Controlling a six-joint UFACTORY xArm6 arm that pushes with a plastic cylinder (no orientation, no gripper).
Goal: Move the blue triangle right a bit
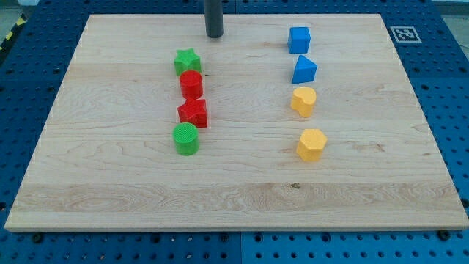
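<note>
The blue triangle (304,70) lies on the wooden board at the view's upper right, just below a blue cube (298,39) and just above a yellow heart-shaped block (303,101). My tip (214,35) is the lower end of the dark rod at the view's top centre. It stands well to the left of the blue triangle and a little higher in the view, touching no block.
A yellow hexagon (311,144) lies below the yellow heart. A column left of centre holds a green star (187,61), a red cylinder (191,84), a red star (193,113) and a green cylinder (186,138). The board's edge (234,226) borders a blue pegboard.
</note>
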